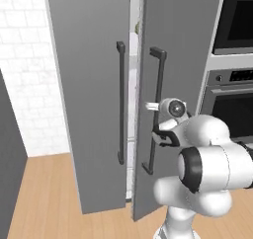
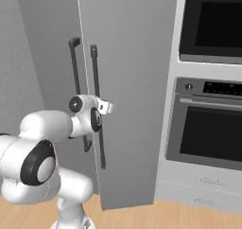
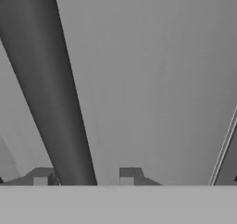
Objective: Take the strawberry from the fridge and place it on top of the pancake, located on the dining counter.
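The end effector [image 3: 85, 177] sits at the fridge's right-hand door handle [image 3: 46, 89], its two fingertips [image 3: 129, 174] spread either side of the dark bar, which runs between them; the jaws are open, not yet clamped. That handle belongs to the right door [image 1: 183, 85], which stands slightly ajar from the left door [image 1: 89, 95], a pale strip of white shelving showing in the gap. The fridge [image 2: 127, 81] stands beside a black-glass wall oven [image 2: 210, 128]. The strawberry is presumably inside, hidden. I judge this the door-opening step: next, close on the bar and pull the door wide.
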